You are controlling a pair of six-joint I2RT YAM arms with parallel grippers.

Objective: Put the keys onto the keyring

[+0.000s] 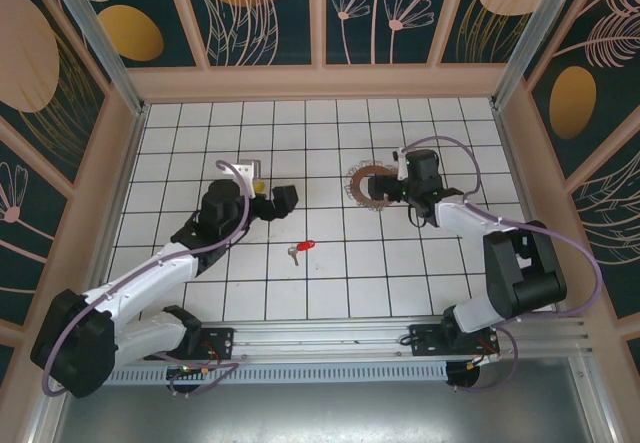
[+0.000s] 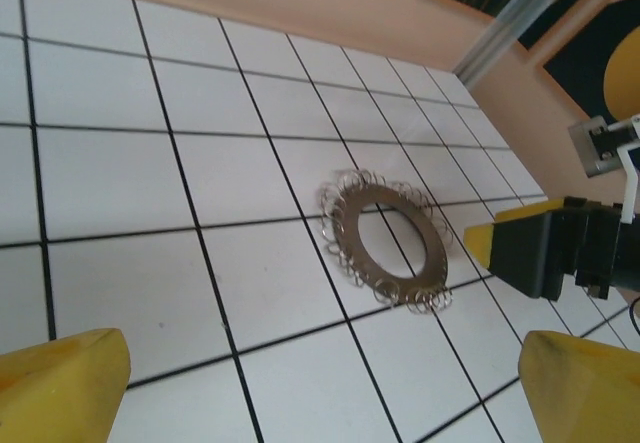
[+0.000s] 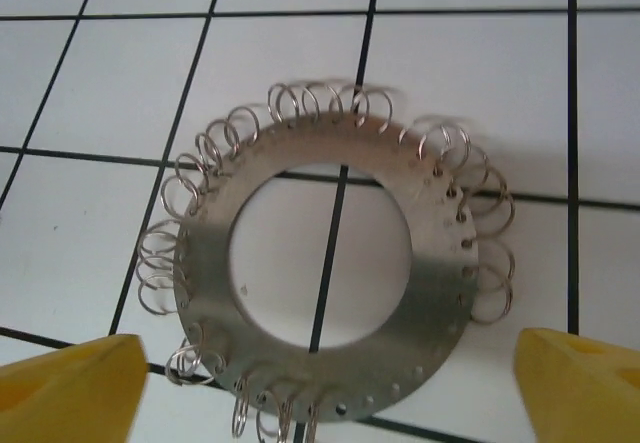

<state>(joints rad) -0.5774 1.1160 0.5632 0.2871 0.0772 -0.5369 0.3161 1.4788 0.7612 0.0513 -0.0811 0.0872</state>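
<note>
On the left of the tiled table (image 1: pixel 180 133), the left gripper (image 1: pixel 272 193) gapes wide and holds nothing. The key (image 1: pixel 300 250), with a red head and silver blade, lies alone on open tiles at mid-table. To its right the keyring (image 3: pixel 445 283) lies flat, well clear of the walls (image 1: pixel 320 83). The right wrist view brings out its wire loops (image 3: pixel 160 263) and punched rim. The right gripper (image 1: pixel 393 185) hangs over it, spread wide and empty.

White tiled floor (image 1: pixel 330 133), black grout; dark floral wall panels (image 1: pixel 270 33), peach frames (image 1: pixel 317 13).
</note>
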